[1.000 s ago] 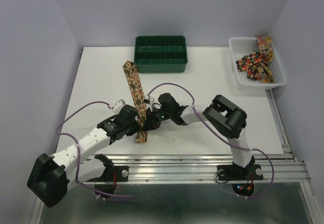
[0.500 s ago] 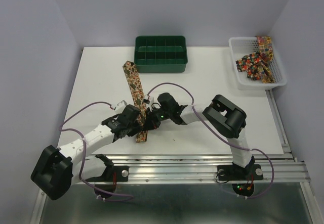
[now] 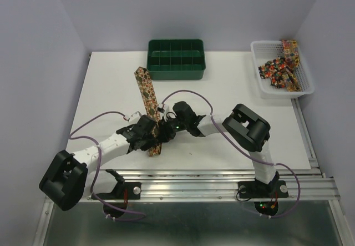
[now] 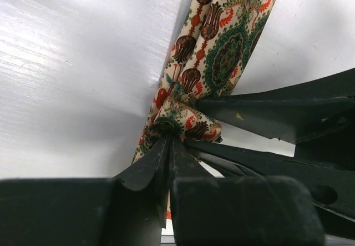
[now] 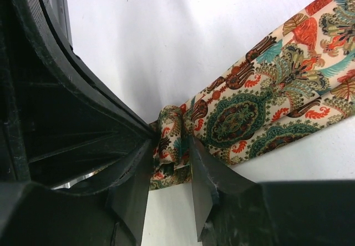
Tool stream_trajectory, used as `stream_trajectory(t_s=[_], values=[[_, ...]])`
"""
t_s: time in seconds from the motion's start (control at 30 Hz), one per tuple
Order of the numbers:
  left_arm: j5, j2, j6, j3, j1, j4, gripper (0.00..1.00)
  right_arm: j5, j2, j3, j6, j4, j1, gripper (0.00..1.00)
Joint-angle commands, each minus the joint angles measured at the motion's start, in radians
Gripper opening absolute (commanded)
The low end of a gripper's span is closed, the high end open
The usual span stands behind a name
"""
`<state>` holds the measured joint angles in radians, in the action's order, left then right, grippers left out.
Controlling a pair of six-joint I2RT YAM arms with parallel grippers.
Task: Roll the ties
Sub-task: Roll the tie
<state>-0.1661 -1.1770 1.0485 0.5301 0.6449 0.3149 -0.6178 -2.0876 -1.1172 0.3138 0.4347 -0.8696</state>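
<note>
The tie (image 3: 145,90) lies stretched diagonally on the desk (image 3: 249,124). Its far end is near the green compartment tray (image 3: 176,75) and its near end points toward the front edge, left of centre. Both grippers meet at that near end, where the fabric is bunched into a first small curl.

The left gripper (image 4: 171,139) is closed, its tips pinching the curl. The right gripper (image 5: 172,146) has its jaws parted on either side of the same curl, apparently flanking it rather than squeezing.

To roll well, one gripper should always hold the core tight while the other takes a fresh bite further round. The curl should turn straight up the tie's length so the edges stack evenly and do not cone. More ties (image 3: 280,68) wait in the white mesh basket (image 3: 256,49) at the far right corner.
</note>
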Motion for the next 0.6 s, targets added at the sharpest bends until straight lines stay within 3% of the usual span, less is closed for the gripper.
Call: stream_trajectory(t_s=[0.0, 0.4, 0.47, 0.57], values=[[0.019, -0.026, -0.015, 0.005, 0.001, -0.016, 0.12, 0.062, 0.049, 0.003, -0.008, 0.004, 0.007, 0.4], [0.022, -0.03, -0.044, 0.019, 0.001, -0.016, 0.12, 0.176, 0.239, 0.158, -0.114, 0.058, 0.009, 0.44], [0.027, -0.03, -0.051, 0.024, 0.001, -0.016, 0.12, 0.162, 0.274, 0.255, -0.195, 0.149, 0.007, 0.48], [0.025, -0.029, -0.067, 0.031, 0.001, -0.01, 0.12, 0.112, 0.374, 0.402, -0.333, 0.366, 0.006, 0.65]])
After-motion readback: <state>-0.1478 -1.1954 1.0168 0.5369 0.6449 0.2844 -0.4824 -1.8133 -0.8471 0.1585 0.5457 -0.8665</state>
